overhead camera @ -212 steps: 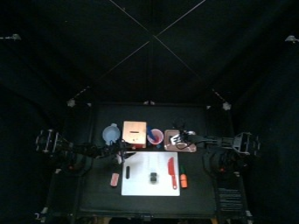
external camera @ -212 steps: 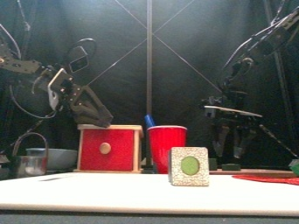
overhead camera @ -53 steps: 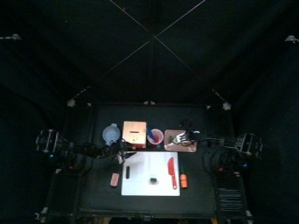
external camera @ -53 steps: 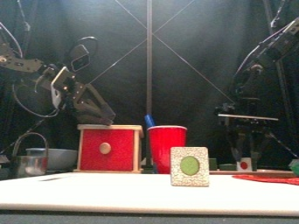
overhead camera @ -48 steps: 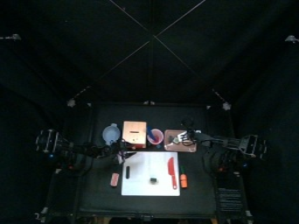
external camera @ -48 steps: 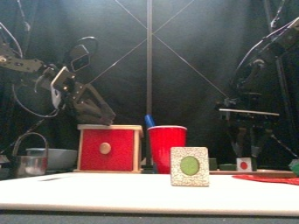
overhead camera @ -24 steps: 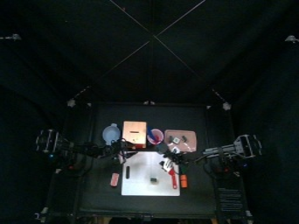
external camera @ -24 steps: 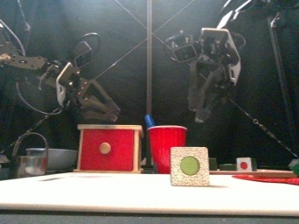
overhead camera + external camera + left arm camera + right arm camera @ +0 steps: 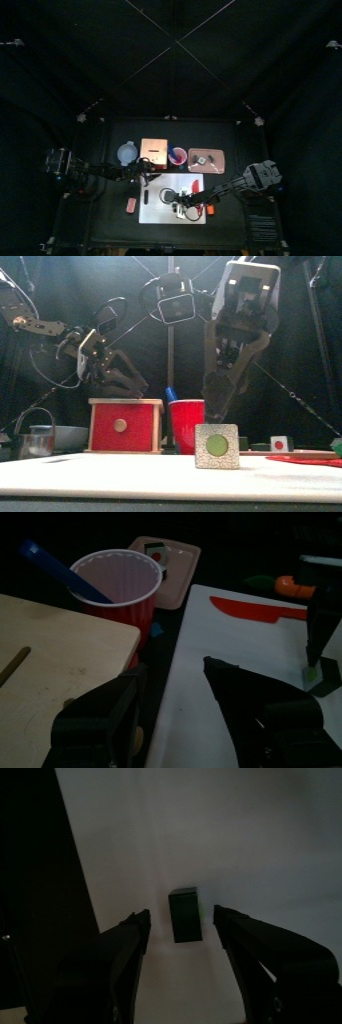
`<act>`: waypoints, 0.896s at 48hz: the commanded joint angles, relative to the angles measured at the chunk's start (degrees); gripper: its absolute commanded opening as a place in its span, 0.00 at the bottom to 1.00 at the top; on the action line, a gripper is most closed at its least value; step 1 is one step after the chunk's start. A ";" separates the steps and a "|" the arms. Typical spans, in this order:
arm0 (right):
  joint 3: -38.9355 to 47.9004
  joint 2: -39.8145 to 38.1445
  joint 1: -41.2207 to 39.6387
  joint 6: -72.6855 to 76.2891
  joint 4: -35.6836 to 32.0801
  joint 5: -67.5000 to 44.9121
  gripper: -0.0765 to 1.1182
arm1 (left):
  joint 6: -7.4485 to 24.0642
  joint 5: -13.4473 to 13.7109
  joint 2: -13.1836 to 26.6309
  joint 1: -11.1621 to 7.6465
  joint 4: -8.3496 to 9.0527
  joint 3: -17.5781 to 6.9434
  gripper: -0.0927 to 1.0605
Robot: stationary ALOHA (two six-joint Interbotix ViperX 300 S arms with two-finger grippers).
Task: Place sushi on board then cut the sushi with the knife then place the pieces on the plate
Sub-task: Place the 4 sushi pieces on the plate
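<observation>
The sushi (image 9: 217, 445) is being shown standing near the middle of the white board (image 9: 154, 210). It appears as a single cut piece, so the placing step is judged done and the cutting finished. The right pincer (image 9: 182, 914) is being held directly over the board's middle. Its jaws are spread wide and the block is framed between them without being touched. This is being read as a line-up for gripping the block, though how far above it the jaws are being held cannot be told with confidence.

The red knife (image 9: 261, 608) is lying flat on the board's back right part, where it is being left after the cut. The left pincer (image 9: 171, 670) is being hovered off the board's back left corner with its jaws parted and nothing held, clear of the other arm's work. Just behind the board's back edge, the red cup (image 9: 190, 424) is holding the blue knife (image 9: 60, 567) upright beside the wooden box (image 9: 124, 426). The pink plate (image 9: 206, 158) is waiting behind the board's back right corner, close enough for the pieces to be carried across.
</observation>
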 commanded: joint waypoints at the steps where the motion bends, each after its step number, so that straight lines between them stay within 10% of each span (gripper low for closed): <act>1: -1.58 0.00 -0.35 0.00 -0.18 0.26 0.76 | 0.09 -0.26 -0.35 -0.09 0.26 -1.41 0.82; 14: -0.70 -0.88 -0.35 1.05 -1.85 0.79 0.42 | 0.09 -0.18 -0.35 -0.09 0.26 -1.41 0.82; 43: 34.63 -38.32 -26.89 19.69 -7.12 13.45 0.42 | 0.18 -0.26 -4.13 -2.20 2.02 -1.05 0.82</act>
